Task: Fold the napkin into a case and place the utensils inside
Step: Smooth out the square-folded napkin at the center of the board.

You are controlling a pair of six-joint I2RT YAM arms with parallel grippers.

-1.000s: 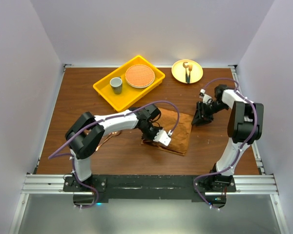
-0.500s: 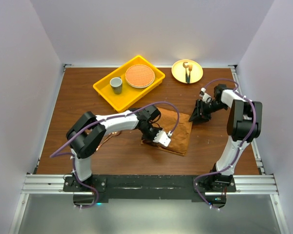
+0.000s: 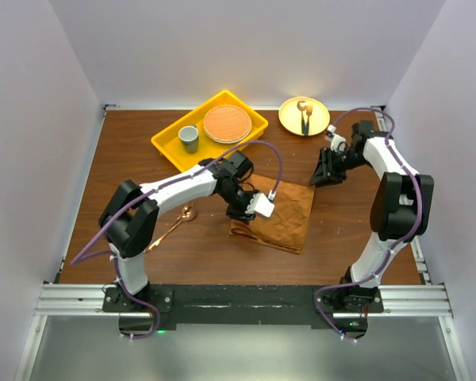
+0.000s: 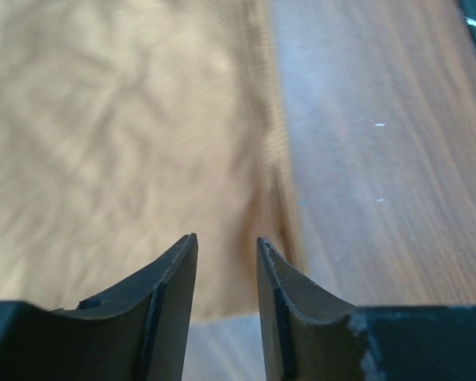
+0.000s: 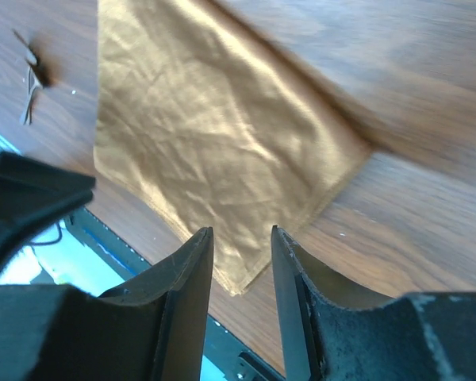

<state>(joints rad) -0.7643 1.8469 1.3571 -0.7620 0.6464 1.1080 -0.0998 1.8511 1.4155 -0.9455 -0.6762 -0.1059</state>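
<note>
Rust-brown napkin (image 3: 285, 214) lies folded mid-table, spoon (image 3: 174, 226) off to its left. Left gripper (image 4: 226, 246) and right gripper (image 5: 242, 238) hover slightly spread, empty — a shallow pinch could catch one layer and pull the fold open.

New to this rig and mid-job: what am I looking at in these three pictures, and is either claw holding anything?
These are two robot arms bolted to the near edge of a wooden table. The wide picture looks down from above and behind them; the other two come from a camera on each wrist, looking past its own fingers. On the table lie a rust-brown napkin, a copper spoon to its left, a yellow tray with a grey cup and an orange plate, and a yellow plate with a dark-handled utensil. The left gripper and right gripper are both open near the napkin, holding nothing.
</note>
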